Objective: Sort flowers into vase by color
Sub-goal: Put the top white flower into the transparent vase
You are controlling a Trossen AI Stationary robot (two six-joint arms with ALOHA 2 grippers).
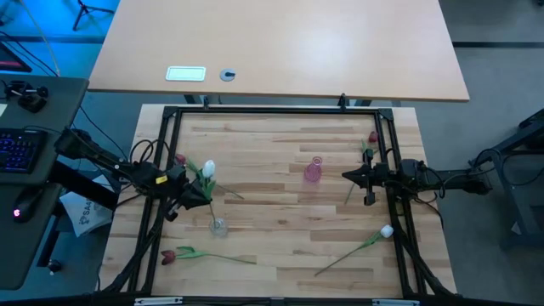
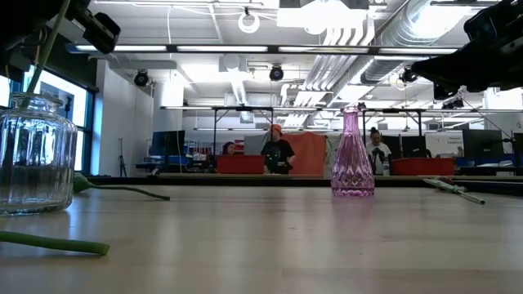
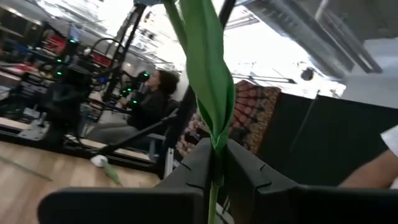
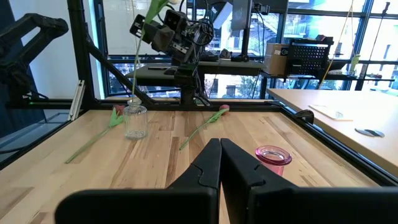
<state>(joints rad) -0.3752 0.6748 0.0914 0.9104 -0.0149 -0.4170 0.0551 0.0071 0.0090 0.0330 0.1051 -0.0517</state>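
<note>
- High view: I am holding a white tulip [image 1: 208, 169] in my left gripper [image 1: 197, 194], fingers clamped on its stem just above the clear vase [image 1: 219, 226], into which the stem's foot seems to be reaching. One dark red tulip [image 1: 180, 160] is lying just behind my left fingers, another [image 1: 168, 255] well in front of them. My right gripper [image 1: 350, 176] is waiting with fingers together, the pink vase [image 1: 314, 170] just ahead of its tips, a third red tulip [image 1: 372, 138] and the second white tulip [image 1: 386, 230] lying off to either side of that arm.
- Low view: the clear vase is standing upright with a stem slanting into its mouth; I cannot tell how deep it is sitting. People are moving in the room beyond.
- Left wrist view: my fingers [image 3: 245, 180] are pinching the stem, a long leaf [image 3: 208, 68] rising straight ahead and blocking my sight.
- Right wrist view: my right fingers are pressed together, the pink vase just beyond them; nothing is standing between.
- Risk, as I judge it: if I am letting go while the stem is leaning, the heavy head could be tipping the light vase or swinging out over its rim.
</note>
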